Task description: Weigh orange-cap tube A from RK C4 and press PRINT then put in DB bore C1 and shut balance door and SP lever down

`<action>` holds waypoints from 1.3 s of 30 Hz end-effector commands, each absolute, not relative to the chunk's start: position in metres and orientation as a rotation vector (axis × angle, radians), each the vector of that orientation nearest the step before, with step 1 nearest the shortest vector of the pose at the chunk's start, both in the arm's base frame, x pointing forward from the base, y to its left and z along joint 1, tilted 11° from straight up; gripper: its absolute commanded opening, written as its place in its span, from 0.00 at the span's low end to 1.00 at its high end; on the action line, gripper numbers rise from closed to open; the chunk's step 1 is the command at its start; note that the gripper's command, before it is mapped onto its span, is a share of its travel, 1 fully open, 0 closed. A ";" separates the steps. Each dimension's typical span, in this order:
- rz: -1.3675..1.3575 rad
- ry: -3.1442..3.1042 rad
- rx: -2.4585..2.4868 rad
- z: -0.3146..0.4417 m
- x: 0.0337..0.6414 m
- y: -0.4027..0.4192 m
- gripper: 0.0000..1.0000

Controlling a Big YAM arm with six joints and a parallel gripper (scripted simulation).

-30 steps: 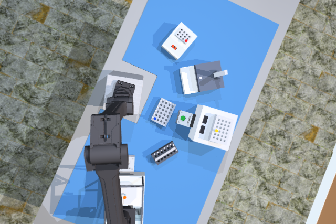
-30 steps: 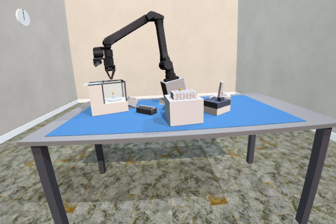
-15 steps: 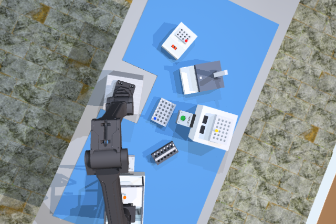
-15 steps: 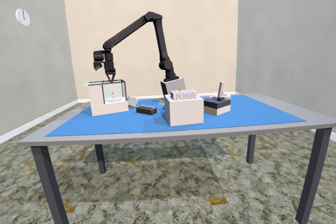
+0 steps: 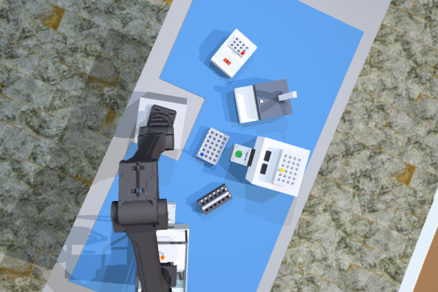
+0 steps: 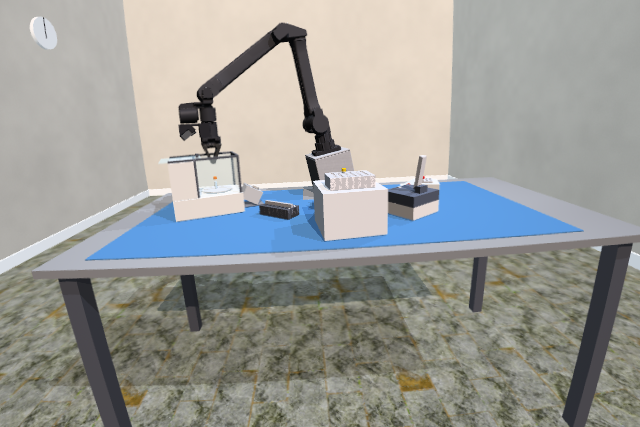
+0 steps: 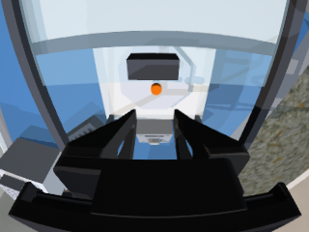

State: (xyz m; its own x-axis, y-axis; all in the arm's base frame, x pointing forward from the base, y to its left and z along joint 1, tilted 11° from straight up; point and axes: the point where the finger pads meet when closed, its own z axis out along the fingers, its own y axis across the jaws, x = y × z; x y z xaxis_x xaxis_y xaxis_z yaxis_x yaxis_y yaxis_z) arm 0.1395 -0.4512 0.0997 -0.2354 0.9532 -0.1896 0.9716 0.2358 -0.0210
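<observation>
Tube A (image 5: 162, 256) (image 6: 215, 177) (image 7: 156, 89), with its orange cap, stands upright on the round pan inside the balance's glass box (image 6: 230, 169). The balance BAL (image 6: 206, 205) (image 5: 178, 243) stands at the mat's end. Its top pane (image 6: 168, 160) is slid back and sticks out past the box, so the top is uncovered. My gripper (image 6: 212, 156) (image 7: 154, 114) points straight down at the level of the box's top rim, above the tube. Its fingers stand partly apart with nothing between them. The arm hides the gripper in the overhead view.
The rack RK (image 5: 213, 146) holds a blue-capped tube. The dry block DB (image 5: 233, 52) holds a red-capped tube. SP (image 5: 263, 99) (image 6: 413, 200) has its lever (image 5: 287, 96) (image 6: 420, 169) upright. MX (image 5: 279, 165) (image 6: 351, 210) holds a yellow-capped tube. MG (image 5: 214, 198) (image 6: 279, 209) lies near the balance.
</observation>
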 end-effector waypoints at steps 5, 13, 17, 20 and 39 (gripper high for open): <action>-0.215 2.358 1.842 0.091 0.136 -0.456 0.36; -0.217 2.355 1.841 0.079 0.136 -0.459 0.36; -0.207 2.363 1.848 0.067 0.136 -0.459 0.36; -0.238 2.337 1.826 0.083 0.137 -0.461 0.36; -0.229 2.337 1.833 0.068 0.143 -0.470 0.36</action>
